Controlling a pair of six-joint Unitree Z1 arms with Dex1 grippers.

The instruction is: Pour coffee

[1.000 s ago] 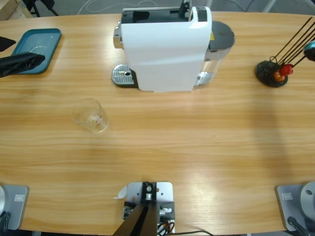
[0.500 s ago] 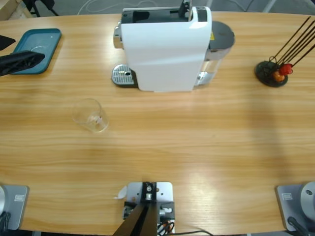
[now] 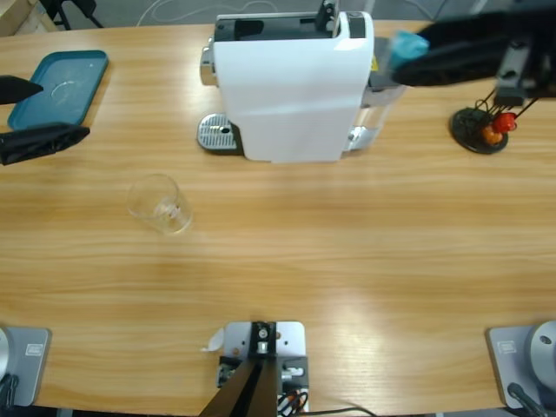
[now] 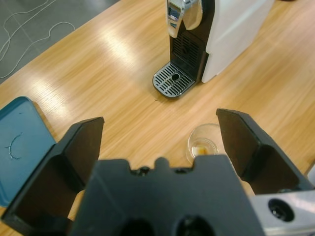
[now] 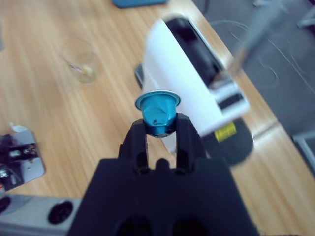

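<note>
Suddenly the right hand [image 3: 401, 50] has swept into the high view from the upper right, where half a second ago only the black stick holder [image 3: 479, 130] showed, and it's pinching a teal coffee capsule [image 5: 158, 111] between its jaws, rim outward. It's now just above the back of the white coffee machine [image 3: 291, 82], beside the open slot on top. Over on the other side, the left hand [image 3: 36, 113] has slid off the blue tray [image 3: 62, 85] and hangs spread wide at the bench [image 3: 347, 252] edge, looking toward the machine's drip grate [image 4: 174, 81]. No coffee anywhere yet: the clear glass [image 3: 159, 203] stands empty out on the bench, well apart from the grate, with only an amber glint at its bottom. My read: capsule loading comes first, and the glass has yet to go under the spout.
</note>
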